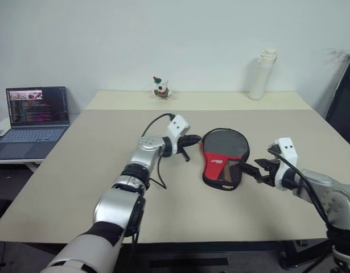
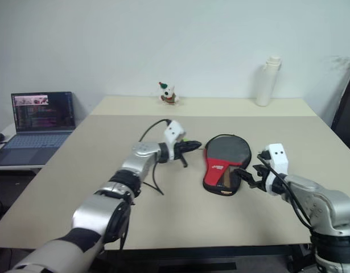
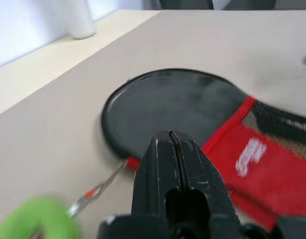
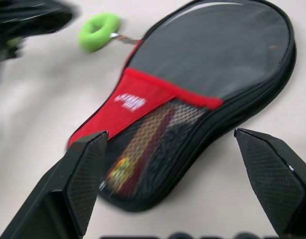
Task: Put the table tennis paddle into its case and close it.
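- The left gripper (image 1: 193, 139) hangs just above the table, its two black fingers (image 3: 168, 164) pressed flat together on nothing, pointing level toward the round end of the case
- Just beside its tips lies a green ring (image 4: 98, 31) on a thin metal pull, which runs to the case's edge; I'd judge this is the zipper tab
- The case (image 1: 223, 159) lies flat on the table (image 1: 78, 182) between the two arms, round end away from the robot, narrow end toward it, so its long axis runs near to far with a slight slant
- The table tennis paddle (image 4: 138, 149) looks to be already inside: its striped handle shows through the mesh pocket below the red logo panel
- The right gripper (image 1: 256, 169) sits low at the case's narrow end, fingers (image 4: 85, 174) spread wide to either side of that end, touching nothing that I can see
- What is left is the closing, I think; the left hand is much nearer the ring, which lies off its tips away from the case, while the right is placed to steady the handle end
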`<state>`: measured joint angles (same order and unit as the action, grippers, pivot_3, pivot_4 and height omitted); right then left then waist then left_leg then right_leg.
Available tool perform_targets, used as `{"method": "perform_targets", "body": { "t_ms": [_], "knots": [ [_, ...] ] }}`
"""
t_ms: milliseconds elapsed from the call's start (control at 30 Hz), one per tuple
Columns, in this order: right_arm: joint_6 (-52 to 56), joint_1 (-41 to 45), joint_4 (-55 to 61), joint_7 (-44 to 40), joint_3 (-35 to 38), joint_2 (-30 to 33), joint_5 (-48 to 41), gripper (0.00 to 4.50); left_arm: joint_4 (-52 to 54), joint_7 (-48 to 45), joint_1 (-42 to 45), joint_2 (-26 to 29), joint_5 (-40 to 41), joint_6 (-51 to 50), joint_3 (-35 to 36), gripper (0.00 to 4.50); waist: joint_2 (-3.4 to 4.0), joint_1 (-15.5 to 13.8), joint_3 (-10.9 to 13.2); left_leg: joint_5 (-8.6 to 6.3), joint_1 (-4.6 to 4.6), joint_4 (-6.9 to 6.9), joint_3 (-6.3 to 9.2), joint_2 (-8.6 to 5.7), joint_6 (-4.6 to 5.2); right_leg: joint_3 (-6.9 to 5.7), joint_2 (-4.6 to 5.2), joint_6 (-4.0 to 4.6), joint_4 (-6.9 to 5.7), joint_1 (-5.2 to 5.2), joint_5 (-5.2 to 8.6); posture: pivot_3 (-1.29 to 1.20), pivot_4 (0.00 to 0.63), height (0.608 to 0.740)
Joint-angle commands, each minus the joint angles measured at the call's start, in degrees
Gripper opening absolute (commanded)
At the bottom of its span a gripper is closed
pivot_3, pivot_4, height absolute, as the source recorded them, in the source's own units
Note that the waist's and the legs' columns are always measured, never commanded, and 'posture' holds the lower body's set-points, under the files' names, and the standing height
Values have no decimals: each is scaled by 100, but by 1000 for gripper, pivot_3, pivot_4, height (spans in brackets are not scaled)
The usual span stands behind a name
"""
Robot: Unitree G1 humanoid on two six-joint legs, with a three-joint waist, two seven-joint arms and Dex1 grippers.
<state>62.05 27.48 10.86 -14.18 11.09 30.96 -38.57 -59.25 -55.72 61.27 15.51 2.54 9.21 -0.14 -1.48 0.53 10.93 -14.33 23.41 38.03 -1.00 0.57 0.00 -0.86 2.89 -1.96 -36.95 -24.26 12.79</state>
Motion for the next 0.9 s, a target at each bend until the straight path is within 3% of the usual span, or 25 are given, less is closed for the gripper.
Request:
{"method": "perform_targets", "body": {
  "t_ms": [33,167,300,767,900],
  "knots": [
    [-491,254,-616,1,-88,-66,470,4468,1442,-374,-576,334,468,-515,188,7,0,1,0,0,1,-1,-1,-1,0,1,2,0,1,-2,0,0,150,740],
    [-704,411,-1266,-222,-173,-143,699,4468,2974,-285,-1379,682,813,-1394,311,7,0,-11,0,0,2,-1,2,0,0,1,3,2,-2,-2,-1,0,150,740],
    [-778,546,-1721,-372,-174,-305,796,4468,3710,-98,-1781,819,916,-1855,315,7,1,-42,-1,0,1,6,7,-1,0,-2,5,2,-6,2,-2,0,150,740],
    [-901,746,-2183,-922,-875,-598,1418,4468,4114,81,-1938,916,957,-2150,246,7,2,44,-2,1,-27,2,-11,3,0,11,1,-1,-12,13,-4,0,150,740],
    [-914,851,-2327,-986,-963,-693,1566,3606,4126,68,-1966,940,932,-2134,211,0,2,101,-2,0,-36,0,-16,5,0,15,0,-2,-13,19,-4,0,150,740]
  ]
}}
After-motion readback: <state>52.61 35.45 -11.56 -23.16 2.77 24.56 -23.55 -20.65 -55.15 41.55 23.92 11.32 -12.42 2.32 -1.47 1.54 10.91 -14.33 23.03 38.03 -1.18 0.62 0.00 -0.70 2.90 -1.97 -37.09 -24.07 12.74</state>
